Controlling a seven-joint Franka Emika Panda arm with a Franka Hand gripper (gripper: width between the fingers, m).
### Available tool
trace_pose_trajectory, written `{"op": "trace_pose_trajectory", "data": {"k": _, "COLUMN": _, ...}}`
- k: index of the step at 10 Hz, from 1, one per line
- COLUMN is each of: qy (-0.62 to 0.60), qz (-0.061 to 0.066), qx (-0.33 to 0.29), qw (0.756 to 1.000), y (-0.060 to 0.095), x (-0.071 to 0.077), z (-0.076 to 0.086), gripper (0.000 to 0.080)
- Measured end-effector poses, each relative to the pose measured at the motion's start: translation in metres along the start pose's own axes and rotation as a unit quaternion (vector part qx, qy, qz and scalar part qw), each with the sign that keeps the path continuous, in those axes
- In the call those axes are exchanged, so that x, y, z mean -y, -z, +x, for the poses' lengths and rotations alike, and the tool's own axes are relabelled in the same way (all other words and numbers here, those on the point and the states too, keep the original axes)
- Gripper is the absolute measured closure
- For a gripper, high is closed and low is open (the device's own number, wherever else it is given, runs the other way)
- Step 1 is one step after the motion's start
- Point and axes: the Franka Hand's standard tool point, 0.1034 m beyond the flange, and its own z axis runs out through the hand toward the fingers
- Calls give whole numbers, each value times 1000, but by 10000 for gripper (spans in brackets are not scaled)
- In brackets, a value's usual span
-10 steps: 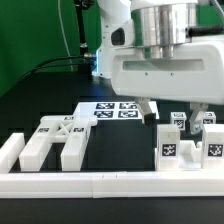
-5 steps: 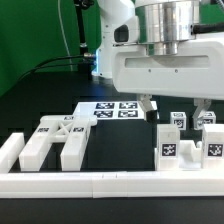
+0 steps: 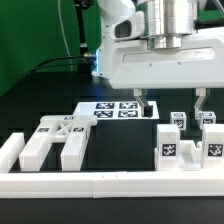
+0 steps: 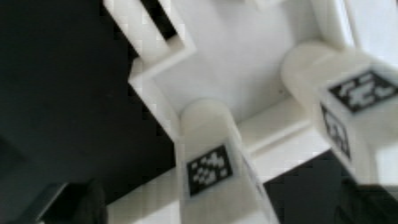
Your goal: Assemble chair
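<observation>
My gripper (image 3: 173, 107) hangs open and empty above the right-hand group of white chair parts. Its fingers (image 3: 147, 106) stand wide apart. Below it, two square legs (image 3: 170, 146) with tags stand upright, the second leg (image 3: 213, 146) at the exterior view's right. Two small tagged cubes (image 3: 178, 119) sit behind them. The X-braced panel (image 3: 58, 135) lies at the exterior view's left. The blurred wrist view shows two tagged legs (image 4: 215, 165) from above, the other leg (image 4: 363, 90) beside a white piece. The gripper's fingers do not show clearly there.
The marker board (image 3: 113, 109) lies flat behind the parts, just left of the gripper. A long white border rail (image 3: 110, 184) runs along the front, with a side rail (image 3: 10, 150) at the exterior view's left. The table is black.
The gripper has moved a little over the right-hand legs, at about the same height. It stays open. The parts have not moved.
</observation>
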Motion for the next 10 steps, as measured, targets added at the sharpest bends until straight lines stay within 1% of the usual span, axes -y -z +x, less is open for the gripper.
{"op": "trace_pose_trajectory", "data": {"k": 1, "qy": 63, "qz": 2, "qx": -15, "qw": 998, "y": -3, "x": -4, "z": -5, "gripper": 151}}
{"op": "trace_pose_trajectory", "data": {"k": 2, "qy": 84, "qz": 1, "qx": -16, "qw": 996, "y": -4, "x": -8, "z": -7, "gripper": 151}}
{"op": "trace_pose_trajectory", "data": {"k": 4, "qy": 102, "qz": 0, "qx": -17, "qw": 995, "y": -4, "x": -8, "z": -6, "gripper": 151}}
{"op": "trace_pose_trajectory", "data": {"k": 5, "qy": 126, "qz": 0, "qx": -28, "qw": 992, "y": -6, "x": -11, "z": -3, "gripper": 151}}
{"op": "trace_pose_trajectory", "data": {"k": 6, "qy": 179, "qz": -4, "qx": -62, "qw": 982, "y": -15, "x": -25, "z": 0, "gripper": 151}}
{"op": "trace_pose_trajectory", "data": {"k": 7, "qy": 191, "qz": -9, "qx": -77, "qw": 979, "y": -28, "x": -33, "z": 0, "gripper": 151}}
{"op": "trace_pose_trajectory", "data": {"k": 8, "qy": 201, "qz": -13, "qx": -90, "qw": 975, "y": -38, "x": -38, "z": 2, "gripper": 151}}
{"op": "trace_pose_trajectory", "data": {"k": 10, "qy": 205, "qz": -13, "qx": -97, "qw": 974, "y": -54, "x": -36, "z": -2, "gripper": 151}}
